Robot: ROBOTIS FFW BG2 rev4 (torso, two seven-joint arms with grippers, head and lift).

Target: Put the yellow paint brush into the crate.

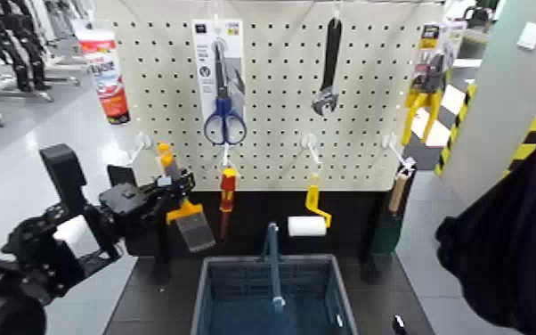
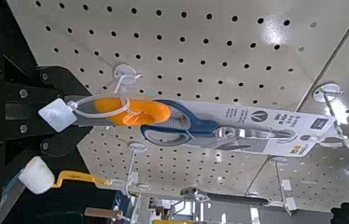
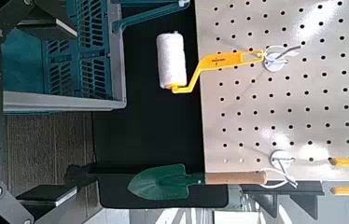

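Left end effector clamped on yellow paint brush, held off pegboard at ten o'clock from crate. Right end effector: open, empty.

Print shows on the scissors card and the red-white tube, none of it readable.
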